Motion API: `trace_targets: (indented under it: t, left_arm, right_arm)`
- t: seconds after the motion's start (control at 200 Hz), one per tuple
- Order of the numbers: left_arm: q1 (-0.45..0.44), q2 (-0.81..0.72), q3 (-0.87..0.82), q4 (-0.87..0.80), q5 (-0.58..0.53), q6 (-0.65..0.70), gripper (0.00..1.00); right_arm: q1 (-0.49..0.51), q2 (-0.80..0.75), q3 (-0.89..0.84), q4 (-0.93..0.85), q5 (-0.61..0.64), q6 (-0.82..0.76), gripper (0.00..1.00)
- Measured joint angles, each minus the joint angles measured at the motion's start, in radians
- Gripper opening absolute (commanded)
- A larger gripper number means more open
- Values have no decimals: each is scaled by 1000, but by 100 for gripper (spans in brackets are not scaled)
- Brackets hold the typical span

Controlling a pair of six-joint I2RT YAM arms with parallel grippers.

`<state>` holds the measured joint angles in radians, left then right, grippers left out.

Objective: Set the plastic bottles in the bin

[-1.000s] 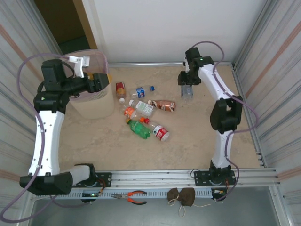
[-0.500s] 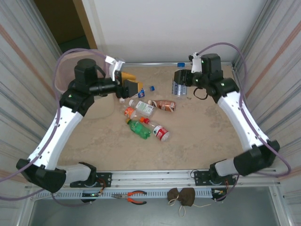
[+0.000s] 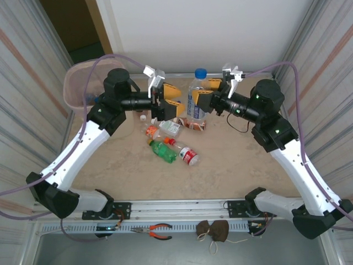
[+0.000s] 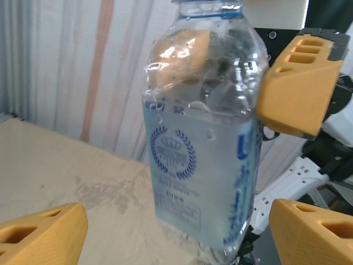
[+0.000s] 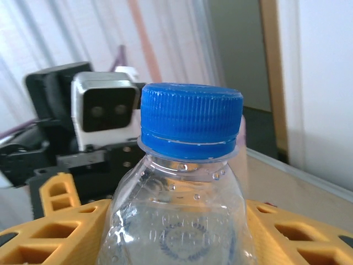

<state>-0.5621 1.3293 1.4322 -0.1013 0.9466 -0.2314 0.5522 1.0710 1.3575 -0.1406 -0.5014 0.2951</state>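
A clear plastic bottle (image 3: 196,102) with a blue cap and blue print stands upright in the air above the table's back middle. My right gripper (image 3: 204,95) is shut on its body (image 5: 185,221), with a yellow finger (image 5: 55,237) on each side. My left gripper (image 3: 179,102) faces it from the left, open. Its fingertips (image 4: 41,232) stand wide but stop short of the bottle (image 4: 201,132). Several more bottles lie below: a clear one (image 3: 171,128), a green one (image 3: 163,150), a red-labelled one (image 3: 188,156) and a brown one (image 3: 193,124). The pale-pink bin (image 3: 77,78) stands at the back left.
Ribbed metal walls close in the table (image 3: 231,160) on both sides, with a white wall behind. Pliers (image 3: 157,231) and a brown pouch (image 3: 214,231) lie on the front rail below the arm bases. Bare tabletop lies to the right and front of the bottle heap.
My right gripper has lifted the clear bottle off the table and carried it left, upright. My left gripper has swung from over the bin to the middle and opened wider.
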Motion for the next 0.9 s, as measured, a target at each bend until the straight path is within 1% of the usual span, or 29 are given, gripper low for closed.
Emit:
trace_targets:
  t: [0.18,0.301,0.421,0.787,0.842,0.902]
  left_arm:
    - [-45,3,0,49,80,10,84]
    - [-79,3,0,56,109,36,81]
    - [-96,2,0,68,113,51,75]
    - [-128,-18,1,104,128,77,65]
    - [-133,-22,2,107,127,78,65]
    - [-137,-28,2,107,127,78,67]
  right_arm:
    - [64,0,0,36,-15,-16,57]
    - [91,0,1,56,-16,-17,57]
    - [103,0,2,80,-31,-14,57]
    - [145,-6,23,122,-62,-11,57]
    - [150,-10,23,127,-67,-11,57]
    - [155,-13,23,133,-73,-11,57]
